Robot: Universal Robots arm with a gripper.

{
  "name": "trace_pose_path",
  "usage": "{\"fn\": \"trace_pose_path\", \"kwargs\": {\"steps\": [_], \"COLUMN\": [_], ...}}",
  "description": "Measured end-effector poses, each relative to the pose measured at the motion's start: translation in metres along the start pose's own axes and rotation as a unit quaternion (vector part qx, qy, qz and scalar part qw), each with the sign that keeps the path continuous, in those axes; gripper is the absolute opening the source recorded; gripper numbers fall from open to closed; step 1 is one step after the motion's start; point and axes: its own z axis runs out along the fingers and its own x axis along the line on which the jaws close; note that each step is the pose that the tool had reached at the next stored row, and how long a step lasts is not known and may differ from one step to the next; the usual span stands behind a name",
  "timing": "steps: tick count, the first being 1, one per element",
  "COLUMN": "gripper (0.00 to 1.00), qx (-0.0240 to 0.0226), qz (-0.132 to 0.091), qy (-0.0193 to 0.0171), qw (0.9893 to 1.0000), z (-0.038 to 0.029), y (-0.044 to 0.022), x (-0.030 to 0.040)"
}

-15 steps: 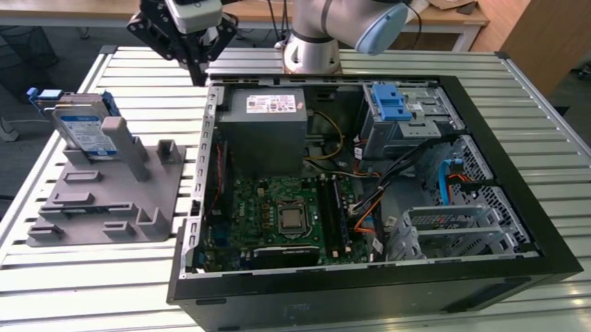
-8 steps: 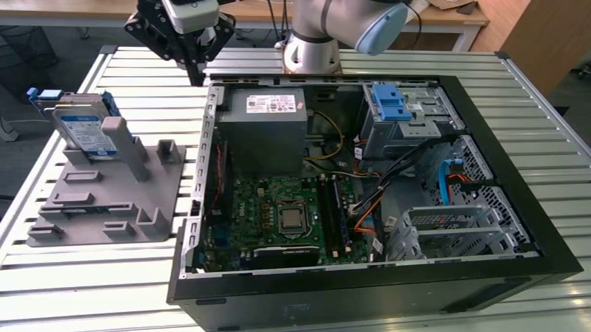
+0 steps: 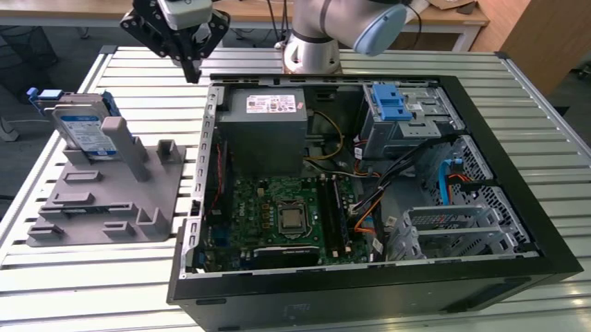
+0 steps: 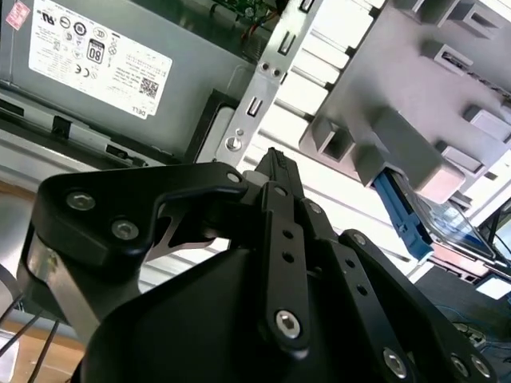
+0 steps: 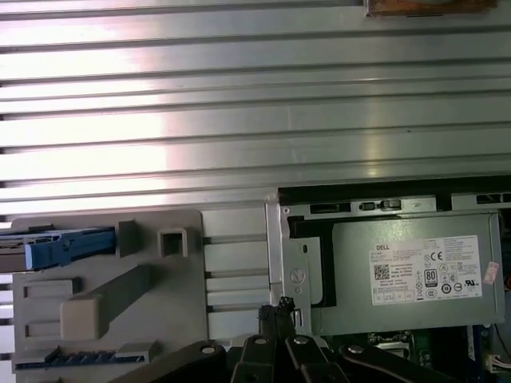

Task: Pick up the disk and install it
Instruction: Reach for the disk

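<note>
The disk (image 3: pixel 83 130), silver with a white-and-blue label and blue side rails, stands on edge in a grey holder block (image 3: pixel 102 200) at the exterior view's left. Its blue rail shows in the first wrist view (image 5: pixel 68 247), and its edge in the second wrist view (image 4: pixel 443 219). My gripper (image 3: pixel 191 69) hangs above the slatted table between the holder and the open computer case (image 3: pixel 522 180), up and to the right of the disk and apart from it. The fingers (image 4: pixel 275 163) are pressed together with nothing held; the fingertips (image 5: pixel 281 307) point down beside the case's metal edge.
Inside the case are a grey power supply box (image 3: pixel 268 131) with a white sticker, a motherboard (image 3: pixel 286 214), loose cables and a metal drive cage with a blue latch piece (image 3: pixel 392 104). The arm's base (image 3: pixel 314 41) stands behind the case. The slatted metal table (image 5: pixel 239 96) runs all around.
</note>
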Motion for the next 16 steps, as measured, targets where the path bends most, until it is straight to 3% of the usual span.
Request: {"fn": "trace_pose_path", "kwargs": {"steps": [9,16], "gripper": [0.11,0.11], "qx": [0.0,0.0], "qz": [0.0,0.0], "qy": [0.0003,0.0003], "qw": [1.0,1.0], "z": [0.0009,0.0015], "y": [0.0071,0.0071], "x": [0.0186,0.0235]}}
